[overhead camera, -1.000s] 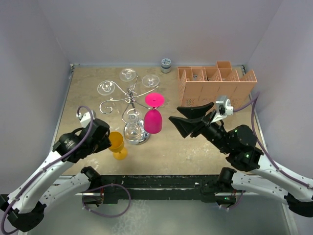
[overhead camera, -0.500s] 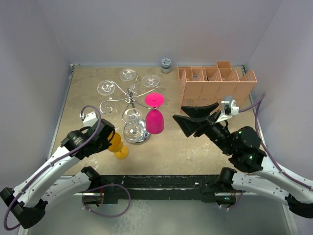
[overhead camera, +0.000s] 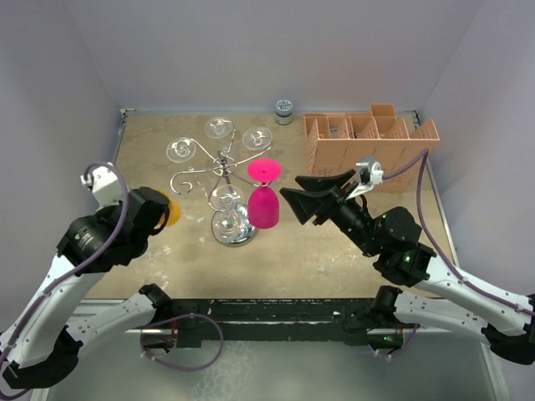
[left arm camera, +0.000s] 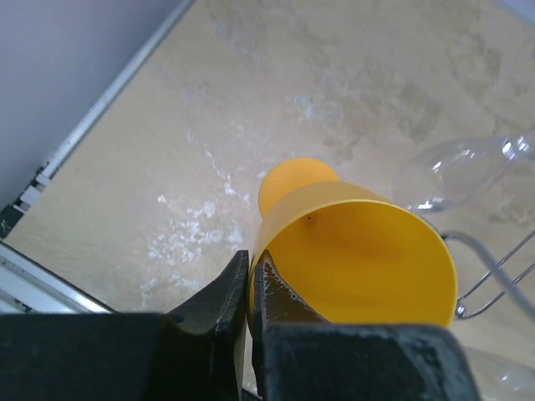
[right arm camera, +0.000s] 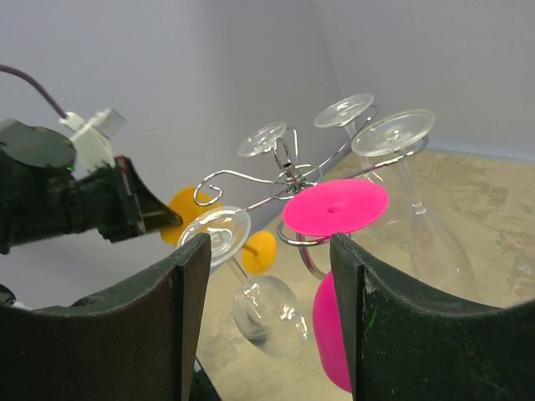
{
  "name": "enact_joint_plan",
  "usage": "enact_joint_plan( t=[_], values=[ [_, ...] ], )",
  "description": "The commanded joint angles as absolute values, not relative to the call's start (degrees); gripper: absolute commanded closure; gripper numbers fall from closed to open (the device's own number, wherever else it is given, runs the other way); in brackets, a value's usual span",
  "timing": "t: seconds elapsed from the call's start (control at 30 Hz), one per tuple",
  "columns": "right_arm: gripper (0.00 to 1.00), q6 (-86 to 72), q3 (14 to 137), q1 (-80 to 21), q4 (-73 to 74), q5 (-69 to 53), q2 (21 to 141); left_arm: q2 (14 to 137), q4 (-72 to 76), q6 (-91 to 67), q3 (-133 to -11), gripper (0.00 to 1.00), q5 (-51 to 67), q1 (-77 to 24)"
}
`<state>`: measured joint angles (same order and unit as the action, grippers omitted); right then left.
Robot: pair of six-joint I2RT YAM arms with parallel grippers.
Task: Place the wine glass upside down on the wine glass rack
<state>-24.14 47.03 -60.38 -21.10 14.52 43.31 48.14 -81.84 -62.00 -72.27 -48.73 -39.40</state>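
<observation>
Mostly hidden in the top view behind the left gripper (overhead camera: 157, 215): a yellow-orange plastic wine glass (overhead camera: 172, 212), with only a sliver of bowl showing past the black housing. From the left wrist, bowl seen mouth-on and tilted, near rim cut off by the black fingers (left arm camera: 219, 309), stem out of sight behind the bowl, round foot peeking over the far side. Hard to tell from either view whether lifted clear of the speckled beige table (overhead camera: 150, 150). Left gripper clamped shut on the wall of the bowl at its rim, one finger inside and one outside. Right gripper (overhead camera: 303, 199) spread wide, empty, touching nothing. Straight ahead of it, framed between its fingers in the right wrist view: the shiny silver wire rack with curled scroll arms (right arm camera: 288, 175), carrying an upside-down pink wine glass (right arm camera: 334, 207) nearest the fingertips and several clear wine glasses (right arm camera: 263, 309) hung foot-up. Rack base partly masked by the hanging bowls. Yellow-orange glass apart from the rack, on the side away from the right gripper. Behind the right gripper, an orange-pink slotted box (overhead camera: 368, 142).
</observation>
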Motion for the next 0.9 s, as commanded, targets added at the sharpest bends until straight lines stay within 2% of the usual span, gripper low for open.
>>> enact_joint_plan(
  t=[0.0, 0.2, 0.4, 0.53, 0.6, 0.67, 0.77, 0.87],
  values=[
    [0.39, -26.32, 50.65, -60.55, -23.63, 17.27, 42.86, 48.89, -84.39, -61.71, -80.80, 1.00, -61.26, -39.37],
    [0.39, -26.85, 51.24, -60.56, -23.48, 18.54, 41.33, 51.39, -81.95, -58.00, -92.90, 1.00, -69.64, -39.37],
    [0.39, -26.89, 50.82, -60.54, -25.57, 19.08, 40.61, 50.43, -60.55, -42.41, -99.36, 1.00, -69.52, -39.37],
    [0.37, -27.44, 51.35, -60.53, -27.92, 18.14, 41.60, 47.27, -41.96, -34.17, -97.50, 1.00, -61.90, -39.37],
    [0.27, -27.59, 51.48, -60.53, -30.02, 16.91, 42.64, 45.96, -34.43, -32.65, -95.70, 1.00, -56.92, -39.37],
    [0.23, -28.34, 51.47, -60.52, -33.25, 16.11, 44.26, 45.19, -28.37, -32.66, -94.00, 1.00, -51.57, -39.36],
    [0.23, -30.66, 55.27, -60.56, -36.62, 13.81, 47.41, 45.13, -21.58, -34.42, -91.53, 1.00, -43.15, -39.37],
    [0.25, -36.32, 60.14, -60.56, -36.02, 16.83, 51.86, 45.26, -14.64, -37.12, -88.56, 1.00, -35.24, -39.37]
  ],
)
